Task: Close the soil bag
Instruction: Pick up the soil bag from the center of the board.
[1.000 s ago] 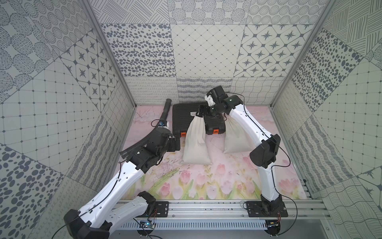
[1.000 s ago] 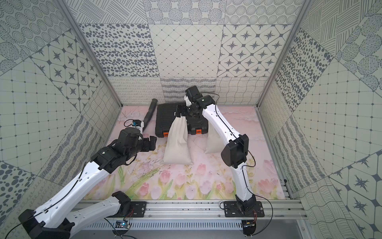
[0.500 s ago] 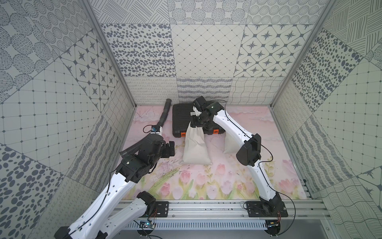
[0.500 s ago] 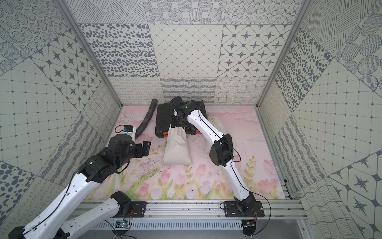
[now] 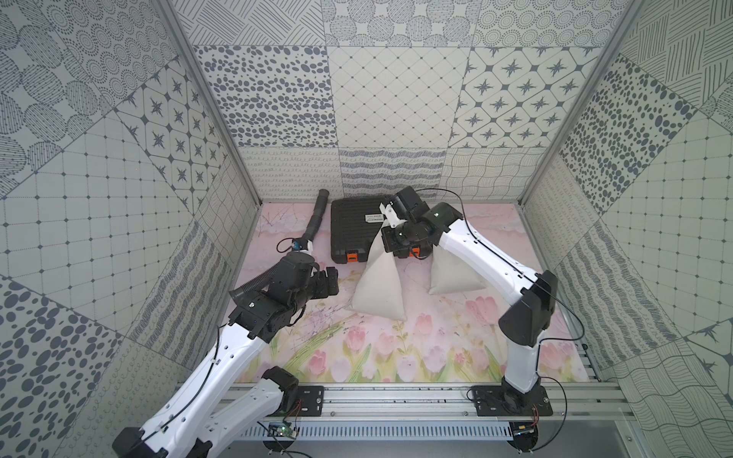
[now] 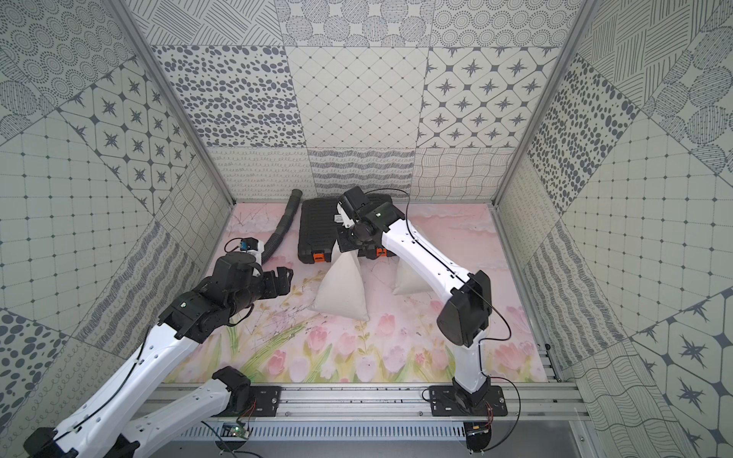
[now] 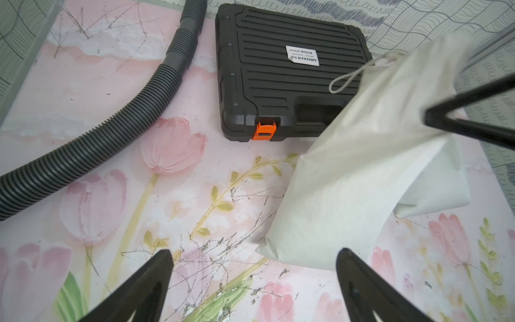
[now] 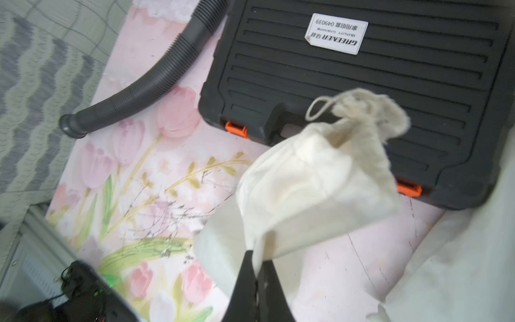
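Toward the back of the desk (image 5: 436, 341), you have the soil bag (image 5: 378, 285) standing on its wide base just in front of a black tool case (image 5: 353, 230) with orange latches. The bag tapers upward to your right gripper (image 5: 390, 246). Its jaws are clenched on a fold of the bag's cloth, and the right wrist view shows that fold pinched in the right gripper (image 8: 257, 259). The bag's neck looks gathered there, with a loop of drawstring (image 8: 320, 108) hanging free.

Your left gripper (image 5: 331, 281) sits near the bag's left side without touching it. Its jaws are spread wide and hold nothing.

A second cloth bag (image 5: 452, 277) stands just to the right of the soil bag, partly hidden by your right arm. A grey corrugated hose (image 5: 317, 214) lies along the desk's left edge.
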Motion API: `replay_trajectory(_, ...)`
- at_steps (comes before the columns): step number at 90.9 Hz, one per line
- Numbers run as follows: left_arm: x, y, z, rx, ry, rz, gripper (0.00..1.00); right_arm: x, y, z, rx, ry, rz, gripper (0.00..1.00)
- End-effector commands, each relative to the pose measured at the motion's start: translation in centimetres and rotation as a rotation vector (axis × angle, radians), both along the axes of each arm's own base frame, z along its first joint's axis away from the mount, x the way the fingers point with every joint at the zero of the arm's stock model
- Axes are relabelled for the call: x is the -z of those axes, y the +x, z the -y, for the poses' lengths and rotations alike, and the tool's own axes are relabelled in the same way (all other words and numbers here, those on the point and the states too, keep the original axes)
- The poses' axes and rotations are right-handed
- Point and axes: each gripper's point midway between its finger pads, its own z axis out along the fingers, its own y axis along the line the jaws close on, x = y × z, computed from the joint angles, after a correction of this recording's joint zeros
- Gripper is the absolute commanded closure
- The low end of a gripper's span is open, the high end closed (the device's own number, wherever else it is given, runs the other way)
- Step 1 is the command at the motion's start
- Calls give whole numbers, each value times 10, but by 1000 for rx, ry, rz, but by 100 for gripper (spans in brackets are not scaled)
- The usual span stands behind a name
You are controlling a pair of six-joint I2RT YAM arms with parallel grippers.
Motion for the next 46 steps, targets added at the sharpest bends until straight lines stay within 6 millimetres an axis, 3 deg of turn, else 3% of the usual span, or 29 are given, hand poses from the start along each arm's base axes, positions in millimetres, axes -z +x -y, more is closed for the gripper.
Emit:
replay_trajectory(1, -24, 24, 29, 63, -177, 45, 4, -31, -16, -5, -60, 139, 83, 100)
replay_trajectory(8, -28, 33, 37, 81, -213, 40, 4, -22, -40, 4, -86, 156, 36, 100)
replay_trajectory(23, -19, 49, 63, 154, -295, -21, 4, 43, -81, 41, -39, 86, -106, 100)
replay_trajectory(32, -13, 56, 78, 193, -348, -52, 4, 67, -114, 32, -80, 138, -171, 100)
replay_trajectory(46, -11, 61, 82, 205, -355, -60, 4, 108, -163, 11, -193, 96, -273, 100)
